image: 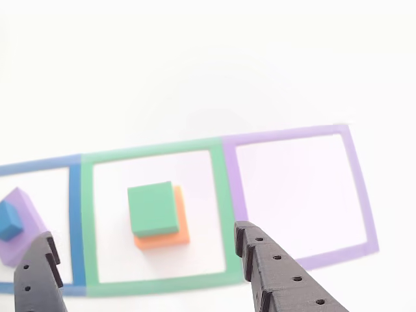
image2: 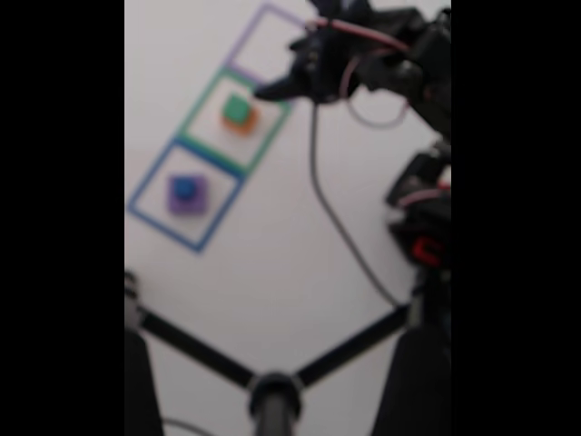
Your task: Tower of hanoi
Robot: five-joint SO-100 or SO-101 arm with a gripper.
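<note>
The tower of hanoi stands as two stacks. A green block sits on an orange block inside the flat green outline. At the left edge a small blue block rests on a purple block inside the blue outline. My gripper is open, with one dark finger on each side of the green-on-orange stack and nothing held. In the blurred fixed view, the gripper hovers just right of the green block, and the blue block lies lower left.
The purple outline on the right holds nothing. The surface is white. In the fixed view, the arm's body fills the upper right, a cable trails down the table, and black stand legs cross the bottom.
</note>
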